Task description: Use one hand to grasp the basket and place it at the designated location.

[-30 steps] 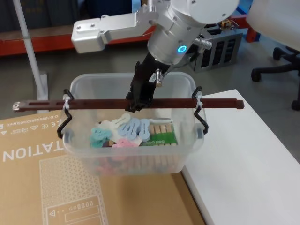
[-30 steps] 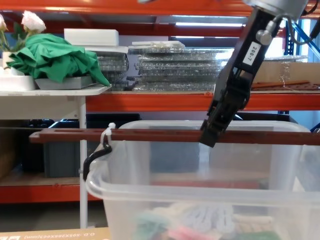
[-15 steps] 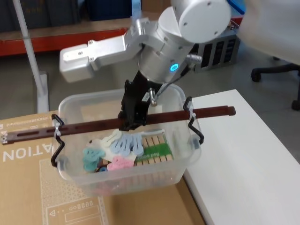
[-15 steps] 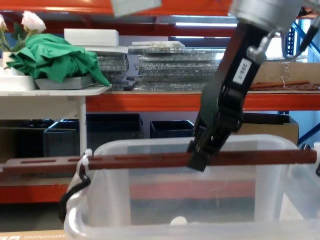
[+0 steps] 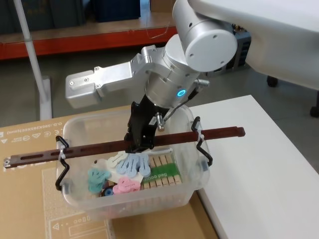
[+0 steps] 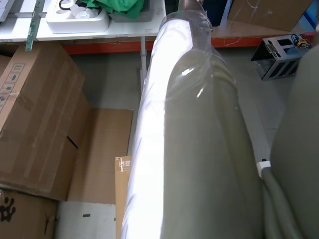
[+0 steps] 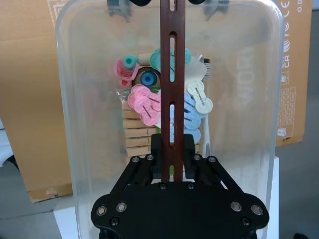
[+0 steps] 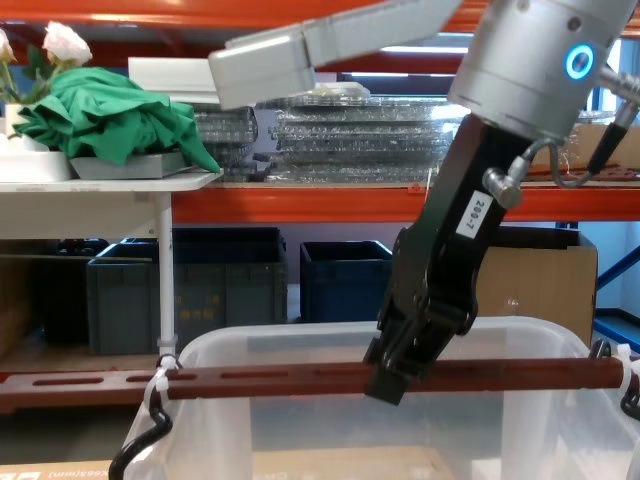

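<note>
Right arm at the basket. In your chest view the basket's (image 8: 300, 335) lower part was cut off by the picture edge, and so was the far left end of the bar handle (image 8: 270, 380). From the head view you could not tell whether the basket (image 5: 159, 195) was resting on what lay under it or hanging clear. Its contents were blurred through the translucent wall (image 7: 75, 124). Directly below the pincer lay coloured clips (image 5: 124, 169) and a row of wooden pegs (image 5: 162, 167).

The right pincer (image 5: 135, 147) was clamped on the bar handle (image 5: 89, 148) near its middle. In the wrist view one black finger stood on each side of the slotted bar (image 7: 172, 64), pressed against it (image 7: 172, 144). The bar ran out to both sides of the pincer and past the rim, fastened there by a white tie (image 5: 62, 154) and a black wire hook at each end.

The arm came in from above. Its wrist was tilted, so the pincer (image 8: 388, 380) slanted down and toward your left. A grey link jutted out sideways from the wrist.

The basket sat below the pincer, over a cardboard box (image 5: 30, 199) that spread to the pincer's left. A white table (image 5: 259, 164) lay to its right.
</note>
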`<state>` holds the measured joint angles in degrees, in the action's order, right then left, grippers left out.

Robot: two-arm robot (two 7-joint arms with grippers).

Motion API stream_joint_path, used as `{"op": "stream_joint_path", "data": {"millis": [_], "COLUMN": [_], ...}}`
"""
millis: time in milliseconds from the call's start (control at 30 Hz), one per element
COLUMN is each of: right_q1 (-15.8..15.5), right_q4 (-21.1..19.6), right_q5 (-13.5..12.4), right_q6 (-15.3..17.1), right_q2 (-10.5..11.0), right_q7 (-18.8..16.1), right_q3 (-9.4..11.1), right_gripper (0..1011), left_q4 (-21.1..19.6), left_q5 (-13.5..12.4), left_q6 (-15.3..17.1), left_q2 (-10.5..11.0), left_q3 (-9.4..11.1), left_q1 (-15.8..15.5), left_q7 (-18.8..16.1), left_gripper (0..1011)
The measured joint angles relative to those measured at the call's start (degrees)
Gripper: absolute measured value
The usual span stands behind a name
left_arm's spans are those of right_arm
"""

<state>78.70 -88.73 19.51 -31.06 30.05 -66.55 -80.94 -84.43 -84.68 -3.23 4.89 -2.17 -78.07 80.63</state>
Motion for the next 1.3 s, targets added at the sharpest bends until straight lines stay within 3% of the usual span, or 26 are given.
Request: {"op": "stream_joint_path", "data": {"millis": [800, 1300], "right_q1": [-4.1, -5.8], "right_q4": [-0.7, -0.8], "right_q5": [2.8, 5.9], "right_q6": [-2.3, -2.6], "right_q2": [0.0, -0.6], "right_q7": [4.1, 5.6], "right_q3": [-0.4, -1.1], "right_gripper": [237, 238], "left_q4": [0.0, 0.0], "left_q5": [0.0, 0.0], "left_q6": [0.0, 0.0], "left_q2": [0.0, 0.0], "left_q3": [0.0, 0.0], "left_q1": [0.0, 0.0], "left_q7": [0.0, 0.0], "left_gripper": [0, 0]}}
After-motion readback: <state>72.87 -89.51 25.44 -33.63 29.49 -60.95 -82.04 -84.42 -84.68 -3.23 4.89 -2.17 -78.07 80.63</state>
